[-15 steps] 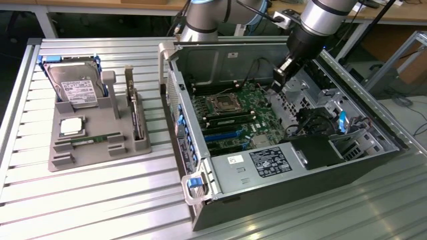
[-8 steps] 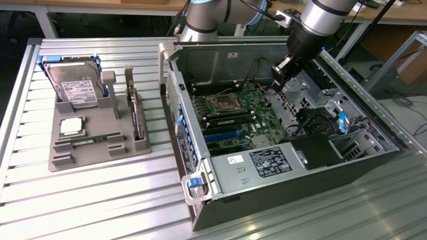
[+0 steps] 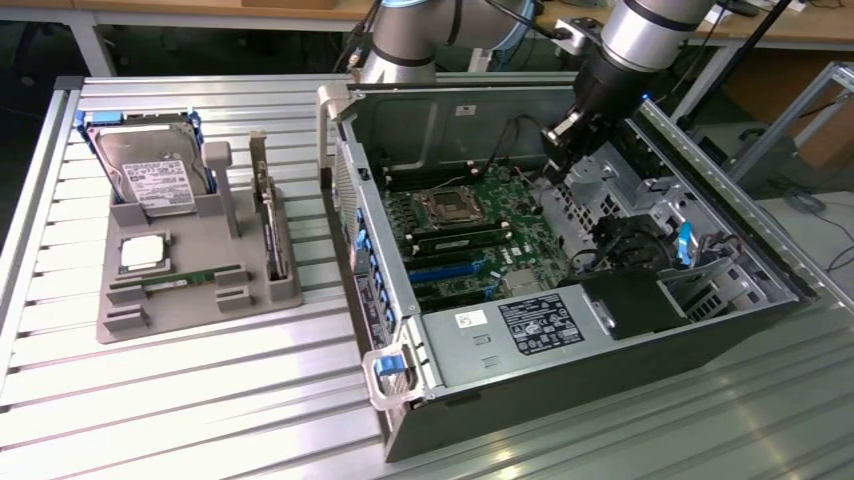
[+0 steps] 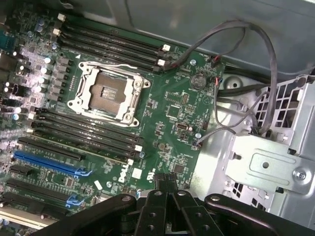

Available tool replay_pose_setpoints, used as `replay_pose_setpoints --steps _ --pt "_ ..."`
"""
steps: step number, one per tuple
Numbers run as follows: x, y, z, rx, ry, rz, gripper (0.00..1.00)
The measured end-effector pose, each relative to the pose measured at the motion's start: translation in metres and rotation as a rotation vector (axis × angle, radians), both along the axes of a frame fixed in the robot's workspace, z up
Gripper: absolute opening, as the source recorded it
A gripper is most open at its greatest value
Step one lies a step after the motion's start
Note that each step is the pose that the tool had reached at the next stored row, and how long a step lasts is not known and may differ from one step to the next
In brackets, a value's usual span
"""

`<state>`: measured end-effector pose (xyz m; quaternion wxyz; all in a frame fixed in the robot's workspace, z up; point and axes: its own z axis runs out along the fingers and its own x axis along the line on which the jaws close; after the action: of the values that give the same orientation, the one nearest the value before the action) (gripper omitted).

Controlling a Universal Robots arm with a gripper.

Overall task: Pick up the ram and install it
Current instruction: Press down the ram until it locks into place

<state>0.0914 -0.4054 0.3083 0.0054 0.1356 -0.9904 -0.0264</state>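
Observation:
The ram (image 3: 176, 282), a thin green stick, lies flat in the front groove of the grey fixture (image 3: 214, 240) at the exterior view's left. My gripper (image 3: 558, 150) hangs inside the open computer case, over the far right part of the motherboard (image 3: 470, 215), well away from that stick. In the wrist view its black fingers (image 4: 165, 189) are pressed together with nothing between them, above the board (image 4: 172, 113). Long black memory slots (image 4: 83, 132) run beside the empty processor socket (image 4: 109, 93). One slot seems to hold a green strip (image 3: 461, 241).
The fixture also carries a silver hard drive (image 3: 158, 180), a square processor chip (image 3: 144, 252) and an upright card (image 3: 274, 235). The case walls (image 3: 574, 330), a metal drive cage (image 4: 268, 162) and loose black cables (image 4: 246, 73) surround the gripper. Ribbed aluminium table (image 3: 200, 400) lies around.

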Motion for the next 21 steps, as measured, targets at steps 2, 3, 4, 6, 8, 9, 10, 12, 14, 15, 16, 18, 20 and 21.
replay_pose_setpoints --steps 2,3,4,6,8,9,10,12,14,15,16,18,20,21 --pt "0.0001 0.0000 0.0000 0.0000 0.0000 -0.025 0.10" --pt "0.0001 0.0000 0.0000 -0.0001 0.0000 -0.036 0.10" --pt "0.0001 0.0000 0.0000 0.0000 0.0000 -0.050 0.10" --pt "0.0001 0.0000 0.0000 0.0000 0.0000 -0.070 0.10" --pt "0.0002 0.0000 0.0000 0.0000 0.0000 -0.095 0.10" --pt "0.0002 0.0000 0.0000 0.0000 0.0000 -0.101 0.10" --pt "0.0002 0.0000 0.0000 0.0000 0.0000 -0.105 0.10" --pt "0.0002 0.0000 0.0000 0.0000 0.0000 -0.122 0.10" --pt "0.0003 0.0000 0.0000 0.0000 0.0000 -0.147 0.10" --pt "0.0003 0.0000 0.0000 0.0000 0.0000 -0.162 0.10" --pt "0.0003 0.0000 0.0000 0.0000 0.0000 -0.175 0.10" --pt "0.0004 0.0000 0.0000 -0.0001 0.0000 -0.198 0.10" --pt "0.0004 0.0000 0.0000 -0.0001 0.0000 -0.220 0.10" --pt "0.0004 0.0000 0.0000 -0.0001 0.0000 -0.225 0.10"
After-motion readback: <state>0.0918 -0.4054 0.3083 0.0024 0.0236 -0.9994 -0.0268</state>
